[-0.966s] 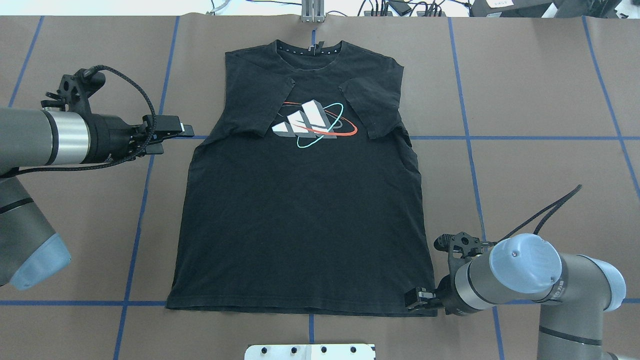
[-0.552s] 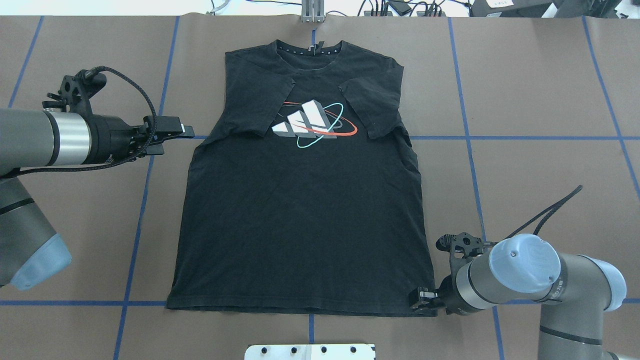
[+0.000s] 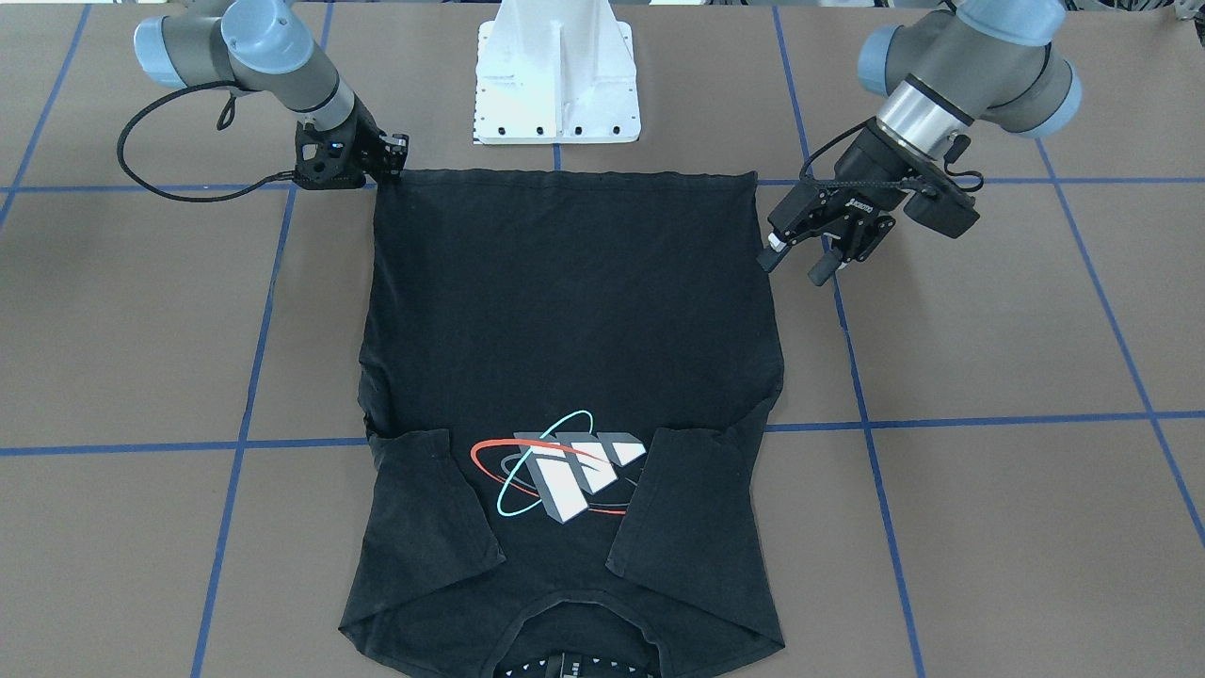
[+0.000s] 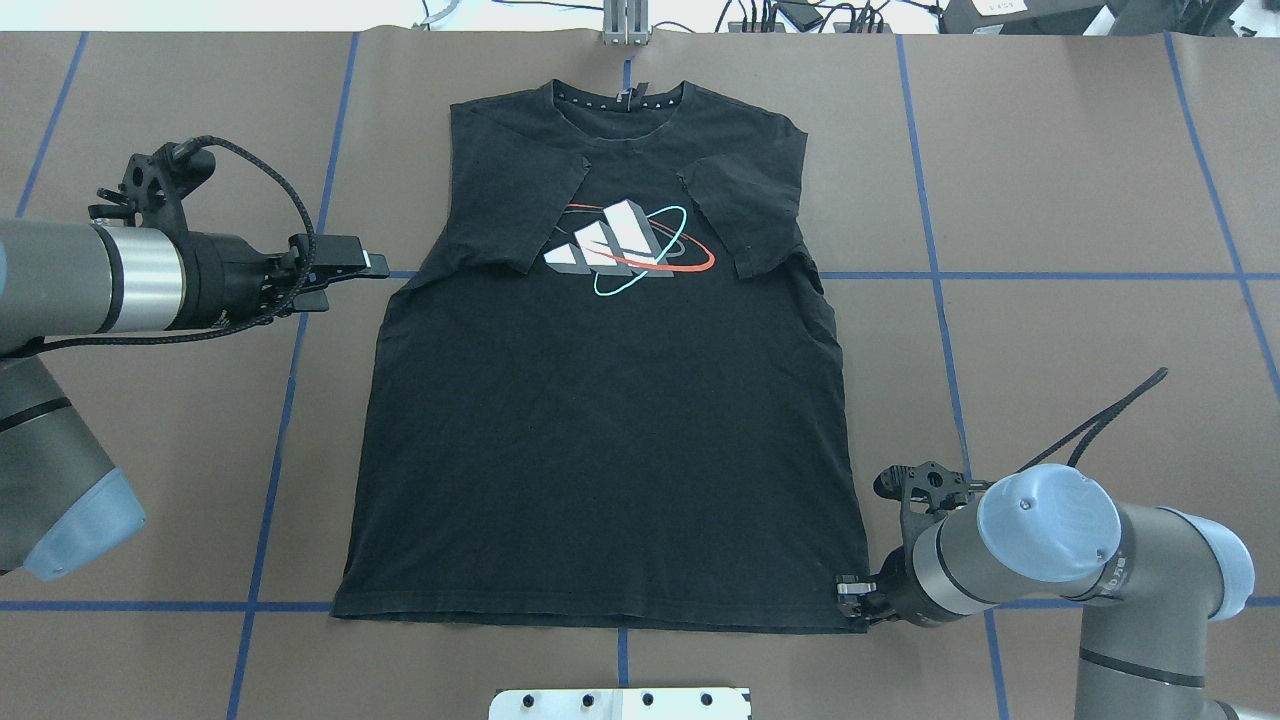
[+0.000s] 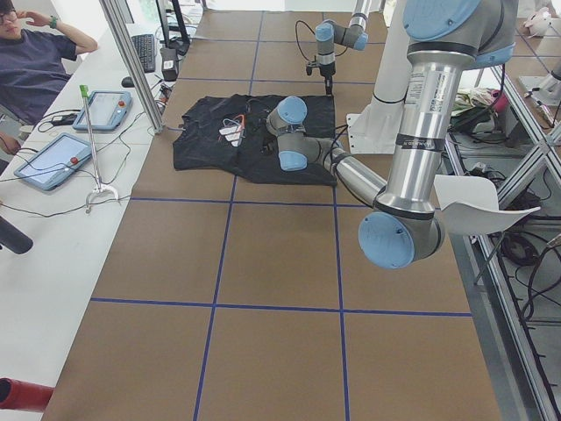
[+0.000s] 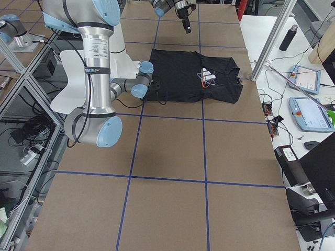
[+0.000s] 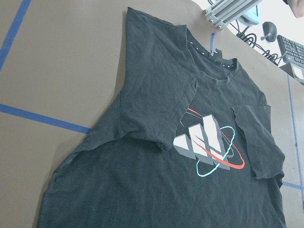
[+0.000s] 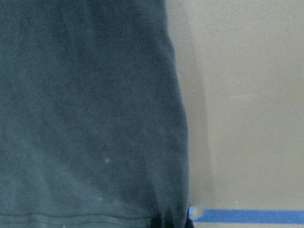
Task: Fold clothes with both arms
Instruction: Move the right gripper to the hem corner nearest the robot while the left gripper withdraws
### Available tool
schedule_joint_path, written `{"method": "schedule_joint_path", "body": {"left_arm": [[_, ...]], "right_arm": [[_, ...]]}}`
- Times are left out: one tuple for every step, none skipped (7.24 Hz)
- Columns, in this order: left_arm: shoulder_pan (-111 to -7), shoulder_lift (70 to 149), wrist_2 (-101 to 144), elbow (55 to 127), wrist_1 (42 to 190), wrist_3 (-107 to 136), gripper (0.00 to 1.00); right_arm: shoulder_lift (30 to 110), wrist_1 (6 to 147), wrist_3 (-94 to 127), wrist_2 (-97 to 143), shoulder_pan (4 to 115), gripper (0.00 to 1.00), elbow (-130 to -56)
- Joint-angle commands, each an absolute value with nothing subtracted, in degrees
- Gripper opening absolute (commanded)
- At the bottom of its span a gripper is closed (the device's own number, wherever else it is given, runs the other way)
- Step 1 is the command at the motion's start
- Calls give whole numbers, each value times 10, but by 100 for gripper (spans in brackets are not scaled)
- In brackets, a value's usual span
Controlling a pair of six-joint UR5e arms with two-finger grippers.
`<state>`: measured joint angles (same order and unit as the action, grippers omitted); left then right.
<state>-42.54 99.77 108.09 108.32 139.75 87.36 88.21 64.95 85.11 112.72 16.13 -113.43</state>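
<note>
Black T-shirt [image 4: 600, 450] lies flat on the brown desk [image 4: 1080, 200], front up. The collar [image 4: 615, 100] is at the far edge and the hem [image 4: 600, 620] is nearest the white pedestal [image 3: 555, 75]. Both short sleeves are folded inward over the chest, one at [image 4: 510, 215] and the other at [image 4: 745, 215]. The grey-white block graphic [image 4: 625, 248] with its red and teal rings shows between them.

We see the left arm [image 4: 60, 275] come in level over the desk. The left claw [image 3: 796, 262] sits just beside the shirt's side edge. Its fingers are spread apart with nothing between them, and it looks clear of the fabric. The left wrist view looks across the folded sleeves and the graphic.

The right arm [image 4: 1040, 550] is bent low. The right claw [image 4: 848, 592] is down at the hem corner on that side, right against the fabric. Its fingers are closing on the cloth. The right wrist view is a blurry close-up of the shirt's side edge and hem, with a blue tape line [image 8: 247, 216] beside it.

Blue tape lines [image 4: 940, 300] grid the desk. In the exterior left view a person [image 5: 31, 61] sits at a side bench with tablets.
</note>
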Motion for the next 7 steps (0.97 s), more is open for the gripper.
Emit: {"method": "schedule_joint_path", "body": {"left_arm": [[-425,998,1081,1083,1397,874,96],[-425,995,1081,1083,1397,874,96],[-425,988,1081,1086,1397,874,96],[-423,970,1081,1094,1397,875,96],[-402,941,1082,1109,1397,876,97],[-368,897,1080,1134,1398,878,98],[-334,870,1079,1151,1399,883,98]], "right_arm": [[878,655,865,1125,159,0,-1138],[875,657,880,1131,159,0,-1146],[874,657,880,1129,159,0,-1163],[872,657,881,1131,159,0,-1178],[873,657,880,1136,160,0,-1188],[872,653,880,1137,161,0,-1194],[872,651,880,1136,163,0,-1204]]}}
